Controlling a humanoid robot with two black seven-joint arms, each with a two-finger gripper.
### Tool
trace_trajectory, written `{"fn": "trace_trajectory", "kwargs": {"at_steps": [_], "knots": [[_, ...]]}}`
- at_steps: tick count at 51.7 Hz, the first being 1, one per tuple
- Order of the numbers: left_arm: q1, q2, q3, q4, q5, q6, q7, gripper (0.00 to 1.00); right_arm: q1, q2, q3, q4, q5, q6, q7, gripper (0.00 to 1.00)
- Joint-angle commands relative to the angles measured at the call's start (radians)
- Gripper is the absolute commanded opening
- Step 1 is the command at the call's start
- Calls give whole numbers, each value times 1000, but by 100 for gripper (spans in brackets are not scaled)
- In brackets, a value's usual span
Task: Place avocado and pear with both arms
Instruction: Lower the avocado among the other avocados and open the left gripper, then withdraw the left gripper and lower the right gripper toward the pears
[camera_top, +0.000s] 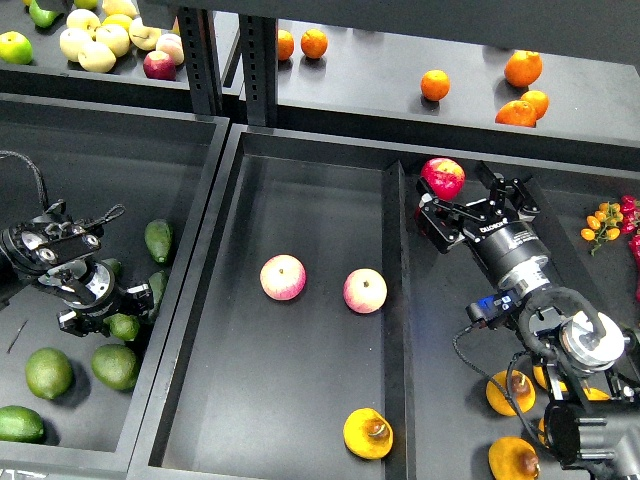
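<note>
My left gripper (128, 312) is low in the left tray and is opening around a small mid-green avocado (122, 326). More avocados lie around it, two just to its right (158, 240) and others below (113, 365). A golden-yellow pear (367, 432) with a dark sunken spot lies at the front of the middle tray. More pears (510, 392) lie in the right tray under my right arm. My right gripper (472, 203) is open and empty, up by the back left corner of the right tray, far from the pears.
Two pink-and-yellow apples (283, 277) (364, 290) lie in the middle tray (300, 180). A red apple (442, 178) sits just behind my right gripper. Oranges (521, 68) and pale apples (100, 45) sit on the back shelf. Small orange and red fruit (600, 218) lie at the far right.
</note>
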Motion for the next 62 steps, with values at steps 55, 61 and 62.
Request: {"fn": "trace_trajectory", "kwargs": {"at_steps": [55, 61, 62], "knots": [[129, 152, -931, -180, -452, 0, 1, 99, -110, 0, -10, -14, 1, 138, -67, 100], [256, 122, -1111, -267, -455, 0, 1, 99, -161, 0, -10, -25, -1, 207, -120, 100], [280, 109, -1141, -282, -455, 0, 1, 99, -169, 0, -10, -31, -1, 216, -127, 100]]}}
